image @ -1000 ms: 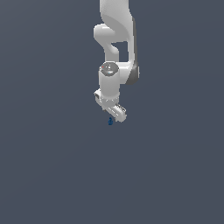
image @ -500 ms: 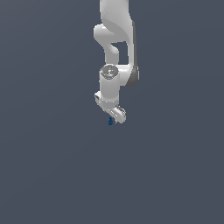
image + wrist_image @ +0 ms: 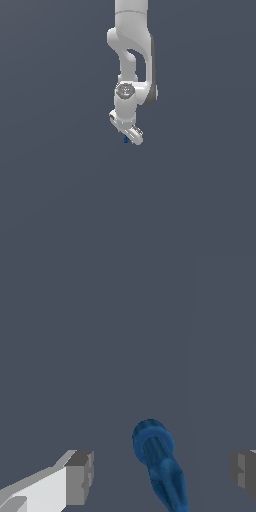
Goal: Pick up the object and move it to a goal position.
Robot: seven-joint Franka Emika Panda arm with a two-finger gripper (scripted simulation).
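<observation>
Gripper has moved down since a second ago; I see it wide open, straddling the blue object, nothing gripped, closing due next.

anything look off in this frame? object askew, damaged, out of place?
Nothing stands out. The blue object lies between the gripper fingers, both clear of it. The exterior view shows only the arm and the blue object over a plain dark background.

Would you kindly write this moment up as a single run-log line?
phase: pre-grasp | gripper: open, fingers either side of blue object, no contact seen | object: not gripped | goal: not visible
</observation>
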